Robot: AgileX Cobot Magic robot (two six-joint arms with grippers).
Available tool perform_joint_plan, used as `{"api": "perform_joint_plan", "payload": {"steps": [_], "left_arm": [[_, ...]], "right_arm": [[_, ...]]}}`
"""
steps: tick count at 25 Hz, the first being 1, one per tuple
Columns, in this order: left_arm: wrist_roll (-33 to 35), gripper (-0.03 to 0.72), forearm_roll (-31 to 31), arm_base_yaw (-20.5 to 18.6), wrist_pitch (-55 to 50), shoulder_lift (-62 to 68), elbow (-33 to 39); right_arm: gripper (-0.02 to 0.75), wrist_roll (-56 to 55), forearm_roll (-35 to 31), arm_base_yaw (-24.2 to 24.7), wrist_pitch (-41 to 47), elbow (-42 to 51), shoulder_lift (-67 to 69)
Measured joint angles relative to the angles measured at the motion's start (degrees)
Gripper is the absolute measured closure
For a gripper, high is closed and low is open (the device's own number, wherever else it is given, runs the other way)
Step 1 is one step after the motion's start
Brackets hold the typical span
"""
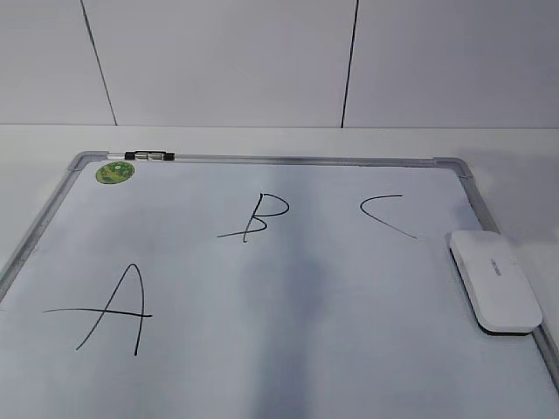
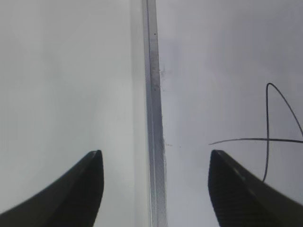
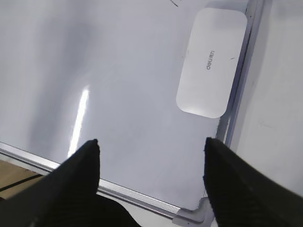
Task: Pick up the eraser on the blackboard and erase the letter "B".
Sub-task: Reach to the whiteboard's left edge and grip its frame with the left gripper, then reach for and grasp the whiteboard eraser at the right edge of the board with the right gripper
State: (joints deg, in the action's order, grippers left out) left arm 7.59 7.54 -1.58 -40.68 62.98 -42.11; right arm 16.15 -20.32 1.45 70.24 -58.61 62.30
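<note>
One blackboard [image 1: 288, 349] flat on the white bench [image 1: 262, 140], filling its near and middle stretch. One silver frame [image 1: 288, 160] all round, with a grey corner cap [image 1: 454, 165] toward the bench's far right corner. Three black letters in all: a large "A" [image 1: 113, 307] nearest, toward the bench's near left corner; the letter "B" [image 1: 259, 215] farther back near the middle, a slanted stroke crossing its lower left; a "C" [image 1: 384, 212] to its right at about the same depth. One eraser [image 1: 494, 279], white top up, lying on the board against its right frame rail, near the bench's right edge and well apart from the "B". One round green sticker [image 1: 114, 172] and one small marker clip [image 1: 148, 156] at the far left corner of the board.

No arms anywhere in the exterior view. Left gripper [image 2: 156, 163] visible only from its own wrist: jaws spread wide, empty, straddling the left frame rail, with part of the "A" just beside the right-hand jaw. Right gripper [image 3: 151, 149] likewise visible only from its wrist: jaws parted, empty, above the board's near right corner, eraser lying beyond them untouched. Grey lettering on the eraser's top legible only in the right wrist view.
</note>
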Motion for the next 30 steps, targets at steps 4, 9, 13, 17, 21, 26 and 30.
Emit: {"api": "perform_joint_plan", "payload": {"steps": [4,9,13,17,21,26,30], "left_arm": [[0.0,0.170,0.1,0.0,0.8,7.2,-2.4],[0.0,0.171,0.1,0.0,2.6,13.2,-2.5],[0.0,0.172,0.6,0.0,4.7,16.2,-2.6],[0.1,0.173,1.5,0.0,6.8,19.1,-2.8],[0.2,0.174,1.8,0.0,7.6,22.8,-3.7],[0.2,0.174,2.0,0.0,8.0,25.8,-4.3],[0.2,0.174,2.0,0.0,8.2,26.0,-4.3]], "right_arm": [[0.184,3.2,-0.4,0.0,-1.2,0.0,4.4],[0.090,4.5,-0.7,0.0,-6.2,0.0,8.2],[0.064,5.7,-0.7,0.0,-9.8,0.0,11.2],[0.060,5.9,-0.6,0.0,-13.2,0.0,14.6],[0.060,5.9,0.1,0.0,-15.0,0.0,18.0],[0.059,6.0,0.9,0.0,-15.8,0.0,22.1],[0.059,6.0,1.2,0.0,-16.0,-0.1,24.8]]}}
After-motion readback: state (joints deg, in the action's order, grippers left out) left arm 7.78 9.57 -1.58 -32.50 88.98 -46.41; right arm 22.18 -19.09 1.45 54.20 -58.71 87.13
